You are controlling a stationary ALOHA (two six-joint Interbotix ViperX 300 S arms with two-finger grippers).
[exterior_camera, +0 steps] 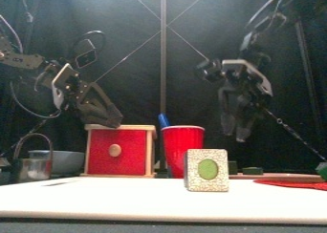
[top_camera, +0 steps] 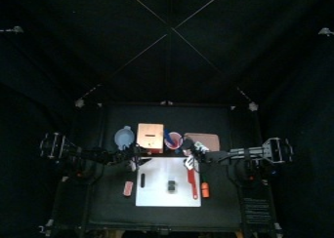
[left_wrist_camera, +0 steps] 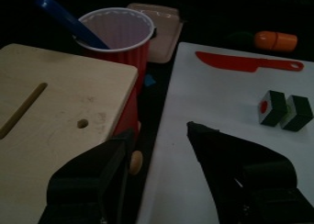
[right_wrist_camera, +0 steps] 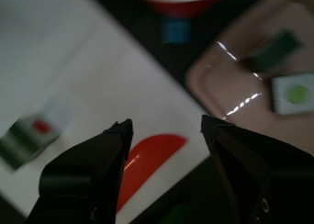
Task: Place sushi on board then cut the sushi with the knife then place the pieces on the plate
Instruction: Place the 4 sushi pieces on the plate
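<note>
On the white cutting board stand two sushi pieces, close together and upright near the middle. One shows a green centre in a pale speckled face to the front view, and the left wrist view shows a red-centred face with dark blocks behind it. The red knife lies flat on the board toward its right side, well apart from the pieces, and its handle is plain to see in the left wrist view.

Behind the board's right corner sits the pink tray, cut off at the right wrist view's edge. It carries two tray pieces, one with a green centre and one seen only as a dark block. From above they are too small to make out.

The left tool hangs above the gap between the wooden box and the board, jaws apart and empty. The right tool hovers over the board's right edge by the knife, jaws likewise apart, gripping nothing.

A red cup holding a blue knife stands behind the board. An orange toy lies on the dark worktop beyond the board.
</note>
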